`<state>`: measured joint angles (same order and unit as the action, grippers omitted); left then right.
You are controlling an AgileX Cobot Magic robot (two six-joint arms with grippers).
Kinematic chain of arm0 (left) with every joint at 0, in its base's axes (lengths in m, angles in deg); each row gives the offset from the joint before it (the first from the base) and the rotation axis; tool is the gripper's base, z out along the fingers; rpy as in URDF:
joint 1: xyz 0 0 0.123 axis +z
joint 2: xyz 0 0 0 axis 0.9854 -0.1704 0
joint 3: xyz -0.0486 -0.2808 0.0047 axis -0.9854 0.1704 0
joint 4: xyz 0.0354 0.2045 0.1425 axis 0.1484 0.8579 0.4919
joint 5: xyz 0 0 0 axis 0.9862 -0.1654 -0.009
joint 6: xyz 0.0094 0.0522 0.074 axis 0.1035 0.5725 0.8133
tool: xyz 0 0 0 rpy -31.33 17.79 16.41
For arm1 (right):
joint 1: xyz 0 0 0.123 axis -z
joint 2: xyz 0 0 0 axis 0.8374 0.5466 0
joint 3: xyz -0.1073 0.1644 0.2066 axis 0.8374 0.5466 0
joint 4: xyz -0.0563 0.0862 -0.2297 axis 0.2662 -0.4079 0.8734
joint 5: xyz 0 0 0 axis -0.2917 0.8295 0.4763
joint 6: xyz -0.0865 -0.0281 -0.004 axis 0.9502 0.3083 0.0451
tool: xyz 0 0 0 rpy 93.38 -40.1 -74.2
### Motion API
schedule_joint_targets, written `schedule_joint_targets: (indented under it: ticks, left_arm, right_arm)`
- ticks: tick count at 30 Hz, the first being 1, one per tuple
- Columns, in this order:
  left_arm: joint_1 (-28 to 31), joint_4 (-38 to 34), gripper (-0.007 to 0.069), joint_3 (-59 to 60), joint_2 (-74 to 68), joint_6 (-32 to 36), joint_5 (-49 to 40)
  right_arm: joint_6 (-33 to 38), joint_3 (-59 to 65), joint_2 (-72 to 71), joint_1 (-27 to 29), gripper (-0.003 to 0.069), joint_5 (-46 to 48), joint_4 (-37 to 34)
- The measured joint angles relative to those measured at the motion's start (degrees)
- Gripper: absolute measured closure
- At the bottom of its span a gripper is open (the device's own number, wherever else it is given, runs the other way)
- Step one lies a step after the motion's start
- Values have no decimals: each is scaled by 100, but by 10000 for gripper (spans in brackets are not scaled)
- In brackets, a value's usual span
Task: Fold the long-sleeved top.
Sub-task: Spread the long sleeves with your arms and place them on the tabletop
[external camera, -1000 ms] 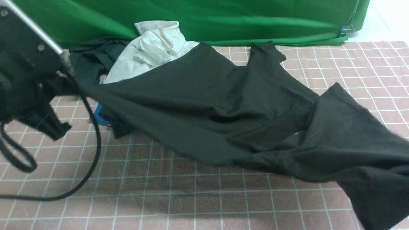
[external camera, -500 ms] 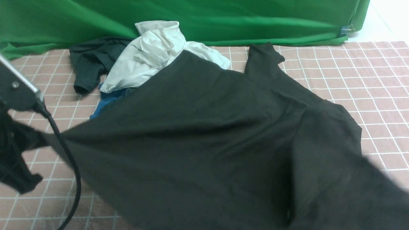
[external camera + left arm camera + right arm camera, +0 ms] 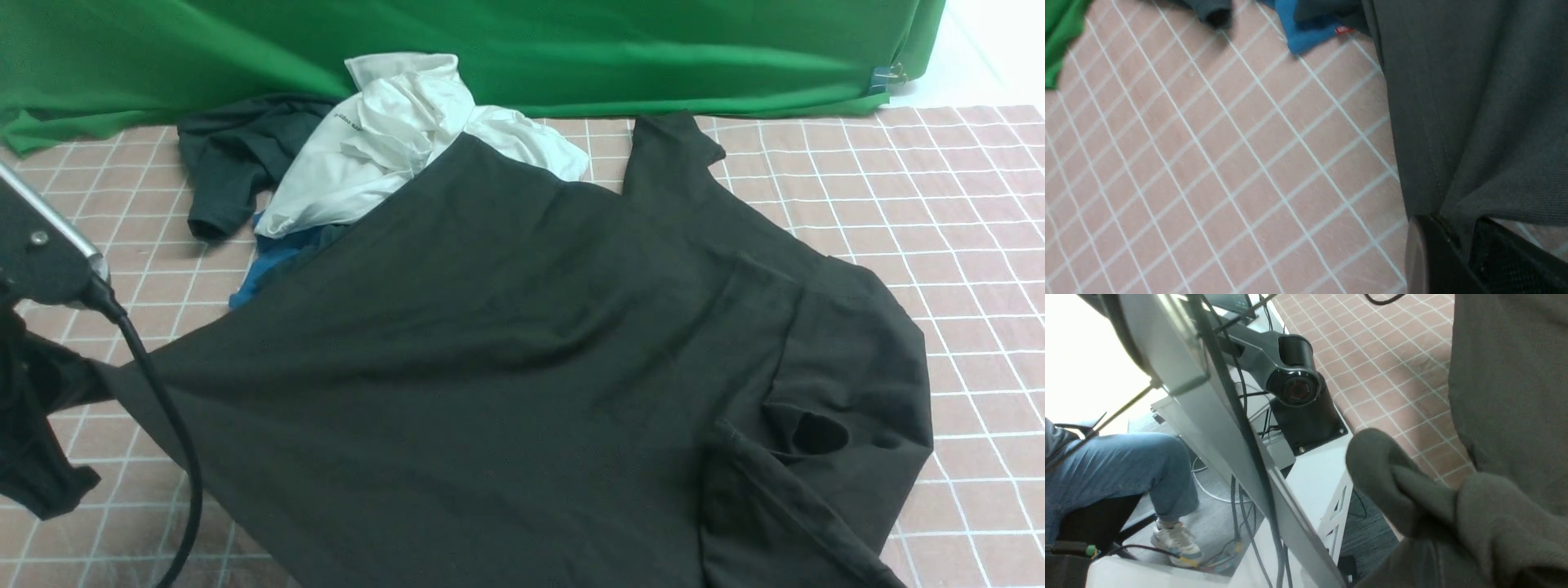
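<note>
The long-sleeved top (image 3: 506, 343) is a large black garment spread over the checked tablecloth (image 3: 963, 188), reaching past the near edge of the front view. One sleeve (image 3: 673, 143) points to the far side; a cuff opening (image 3: 816, 433) shows on the right. My left gripper (image 3: 82, 380) at the far left is shut on the top's ribbed hem corner, and the cloth is pinched between its jaws (image 3: 1466, 241). My right gripper is out of the front view. In the right wrist view, bunched black cloth (image 3: 1453, 506) covers its jaws.
A crumpled white shirt (image 3: 400, 139), a dark short-sleeved tee (image 3: 229, 155) and a blue cloth (image 3: 265, 265) lie at the back left, partly under the top. A green backdrop (image 3: 571, 49) closes the far side. A black cable (image 3: 184, 474) hangs by my left arm. A seated person's leg (image 3: 1126, 465) is beside the table.
The top was pulled toward the near side and lowered, and now lies flatter and wider. My left gripper moved down and nearer with the hem. The right side dropped and its sleeve settled.
</note>
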<state>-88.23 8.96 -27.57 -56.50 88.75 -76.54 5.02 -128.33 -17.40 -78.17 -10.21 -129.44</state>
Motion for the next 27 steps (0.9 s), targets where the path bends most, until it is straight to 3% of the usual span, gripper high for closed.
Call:
schedule_joint_targets:
  ticks: [3, 10, 18, 27]
  left_arm:
    - [0, -11, 613, 0, 0, 0, -239]
    - [0, -26, 613, 0, -59, -6, -1293]
    - [0, -207, 613, 0, -59, -6, -1694]
    - [0, 80, 612, 0, -59, 26, -985]
  right_arm:
    - [-207, 100, 0, -6, 591, 0, 67]
    - [-1405, 643, 132, -25, 591, -3, 639]
    - [-1346, 757, 456, -25, 591, -9, 688]
    - [-1026, 757, 1111, -31, 591, -93, 828]
